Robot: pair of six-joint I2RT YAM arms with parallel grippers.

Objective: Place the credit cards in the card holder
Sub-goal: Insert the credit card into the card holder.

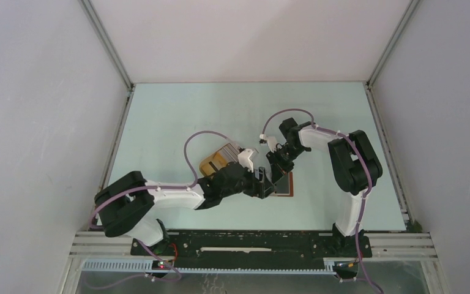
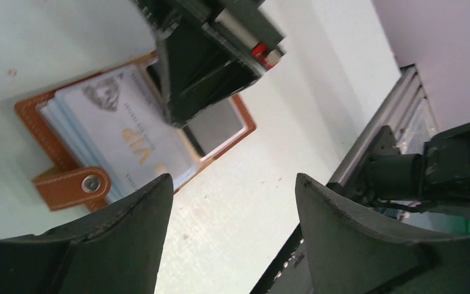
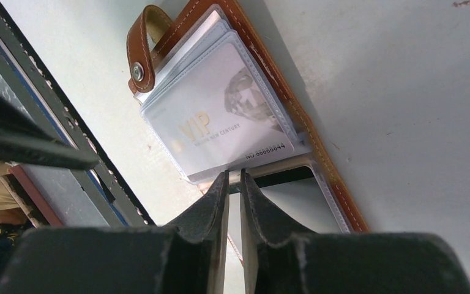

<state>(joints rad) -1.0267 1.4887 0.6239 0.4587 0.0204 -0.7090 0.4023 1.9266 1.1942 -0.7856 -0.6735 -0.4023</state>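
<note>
Left pincer (image 2: pixel 232 180): fingers spread wide with nothing between them, hanging well above bare tabletop
Right pincer (image 3: pixel 232 176): fingers almost pressed together with only a thin slit between; the tips sit at the fold of the open card holder (image 2: pixel 29 113), against the near edge of its clear pocket leaf; whether they nip that leaf I cannot tell
Holder from the left pincer: just ahead and a little to the left of its fingertips, lying flat and open, strap tab nearest its left finger
Holder's long axis: runs across the left pincer's reach, not along it
Filled: one pale VIP card (image 3: pixel 220 116) shows in the top pocket
Credit cards (image 1: pixel 227 151): a striped row standing edge-on in the tan tray (image 1: pixel 210 165), behind the left pincer beside its own wrist, well apart from the right pincer
Nearer arm for the cards: the left one, by my judgement; the right one is occupied on the holder
Coming move, as I judge it: the left pincer stays at the holder and closes there, while the right one soon opens
Risk: both pincers stand close together over the holder, leaving little room
</note>
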